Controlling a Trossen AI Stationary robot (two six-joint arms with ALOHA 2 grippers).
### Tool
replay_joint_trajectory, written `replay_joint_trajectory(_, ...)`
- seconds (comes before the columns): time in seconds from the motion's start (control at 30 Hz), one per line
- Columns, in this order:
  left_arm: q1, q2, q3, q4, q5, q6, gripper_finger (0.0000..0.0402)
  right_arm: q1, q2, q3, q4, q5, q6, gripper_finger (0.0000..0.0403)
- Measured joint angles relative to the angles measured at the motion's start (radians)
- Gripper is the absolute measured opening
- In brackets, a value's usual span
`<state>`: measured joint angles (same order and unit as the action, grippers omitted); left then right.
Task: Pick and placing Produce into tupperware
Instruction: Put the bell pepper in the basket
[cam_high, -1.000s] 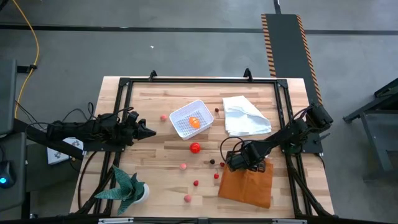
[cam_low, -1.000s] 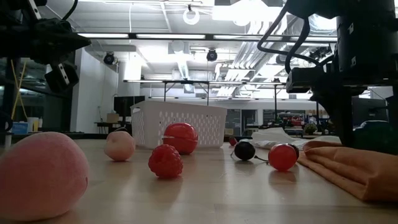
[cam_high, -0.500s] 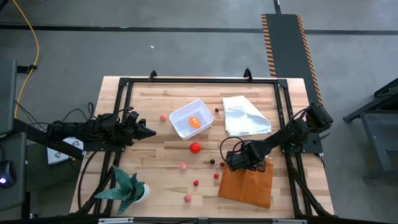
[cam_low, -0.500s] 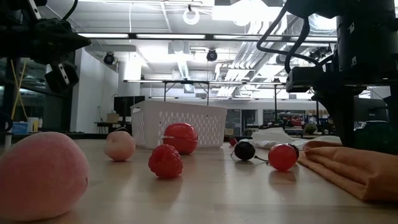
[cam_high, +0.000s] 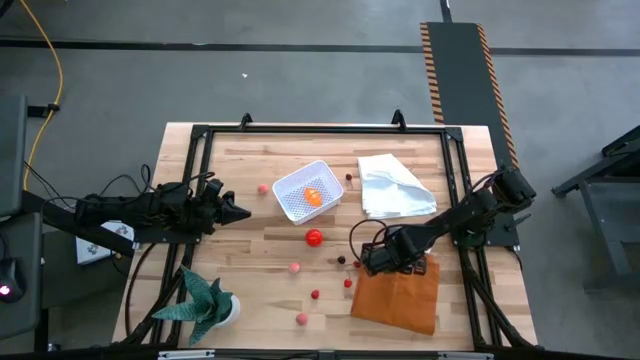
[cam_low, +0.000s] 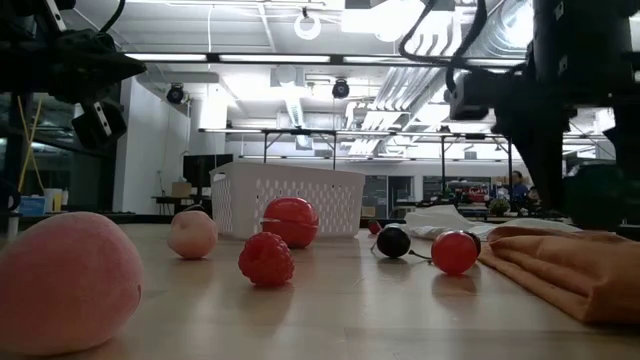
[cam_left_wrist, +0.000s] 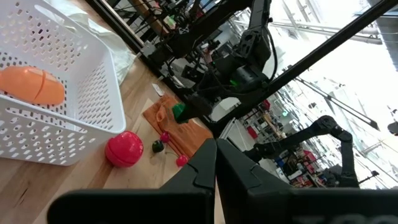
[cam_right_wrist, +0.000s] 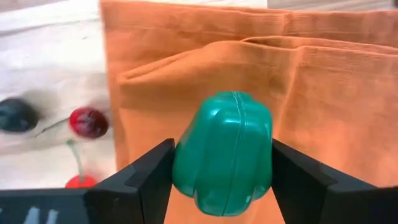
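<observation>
Between my right gripper's (cam_right_wrist: 222, 163) fingers sits the green pepper (cam_right_wrist: 222, 151), held over the orange cloth (cam_right_wrist: 323, 106); tub (cam_high: 307, 190) lies ahead-left, past the red ball (cam_high: 314, 238).

In the high view, the white perforated plastic tub (cam_high: 308, 190) is set at the centre of the wooden table (cam_high: 250, 160), with an orange toy fruit (cam_high: 314, 197) lying in it. A crumpled white cloth (cam_high: 393, 187) is spread to its right. A red ball (cam_high: 314, 238) is placed just below the tub. At lower right, a folded orange cloth (cam_high: 400, 297) is laid, and a green toy pepper (cam_right_wrist: 222, 152) is held above it. A spiky green potted plant (cam_high: 208, 301) is stood at lower left.
</observation>
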<state>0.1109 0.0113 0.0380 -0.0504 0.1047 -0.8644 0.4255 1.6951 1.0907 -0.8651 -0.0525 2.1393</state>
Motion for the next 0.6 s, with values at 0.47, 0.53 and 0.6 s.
replay_joint_trajectory(0.47,0.0,0.0,0.0,0.0,0.0,0.0,0.0001,-0.106,0.0,0.227,-0.172,0.132,-0.26,0.0218)
replay_joint_trajectory(0.53,0.0,0.0,0.0,0.0,0.0,0.0,0.0001,-0.138,0.0,0.267,-0.197,0.147,-0.332,0.0218)
replay_joint_trajectory(0.6,0.0,0.0,0.0,0.0,0.0,0.0,0.0001,-0.17,-0.001,0.303,-0.215,0.155,-0.407,0.0218)
